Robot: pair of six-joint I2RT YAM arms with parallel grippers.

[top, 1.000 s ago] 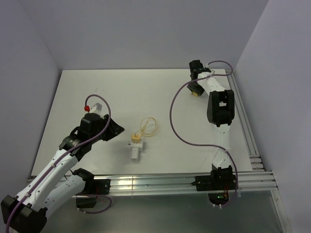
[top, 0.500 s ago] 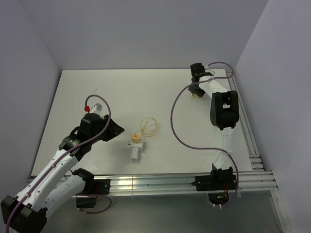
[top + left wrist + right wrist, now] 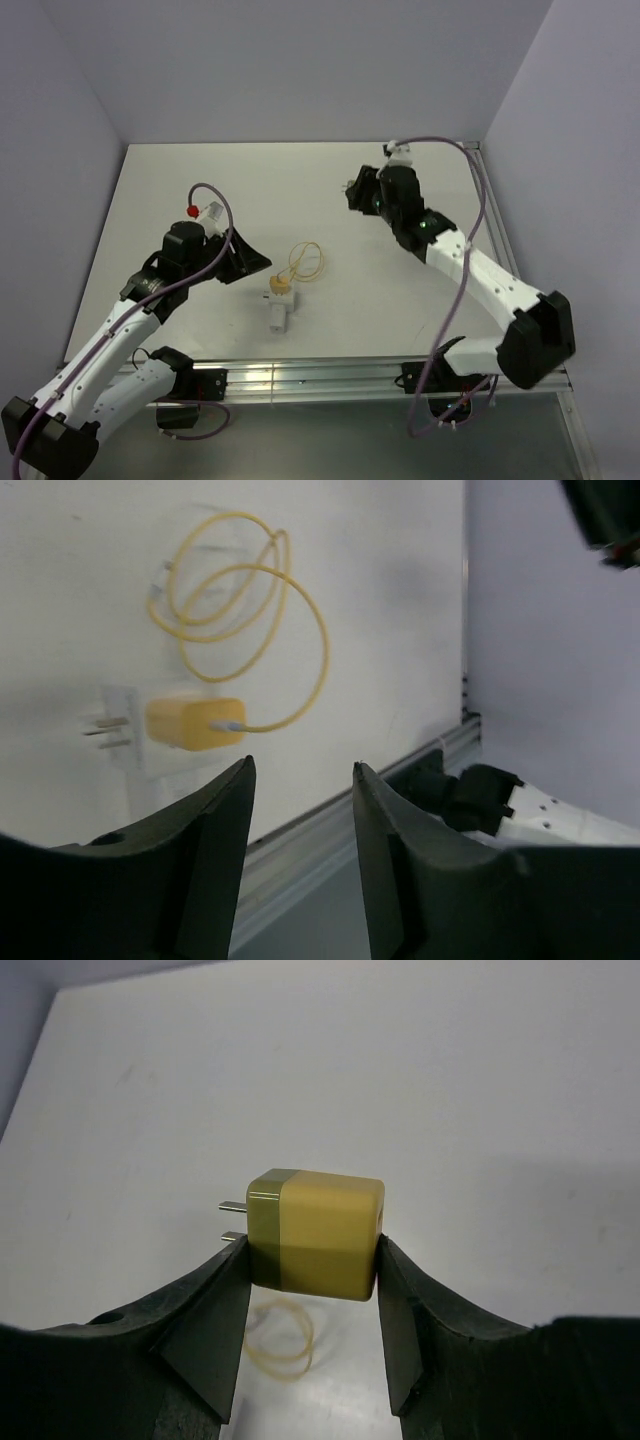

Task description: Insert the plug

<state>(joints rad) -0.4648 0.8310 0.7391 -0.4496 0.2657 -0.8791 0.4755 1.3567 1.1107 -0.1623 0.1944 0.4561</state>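
My right gripper (image 3: 312, 1255) is shut on the plug (image 3: 325, 1230), a small yellow block with a dark olive end and two metal prongs pointing left. It holds the plug in the air above the table; in the top view this gripper (image 3: 357, 192) is right of the middle, at the back. My left gripper (image 3: 258, 263) is open and empty, just left of the yellow connector (image 3: 281, 288) with its thin wire loop (image 3: 306, 262). In the left wrist view the open gripper (image 3: 303, 770) is below that connector (image 3: 195, 723) and apart from it.
A small white block (image 3: 277, 318) lies against the connector's near side. Aluminium rails run along the table's front edge (image 3: 320, 375) and right edge (image 3: 510, 290). Purple walls close in the left, back and right. A purple cable (image 3: 455, 290) hangs along the right arm.
My right arm has swung from the back right corner toward the middle of the table, carrying the plug. My left gripper has moved a little up and right, toward the connector.
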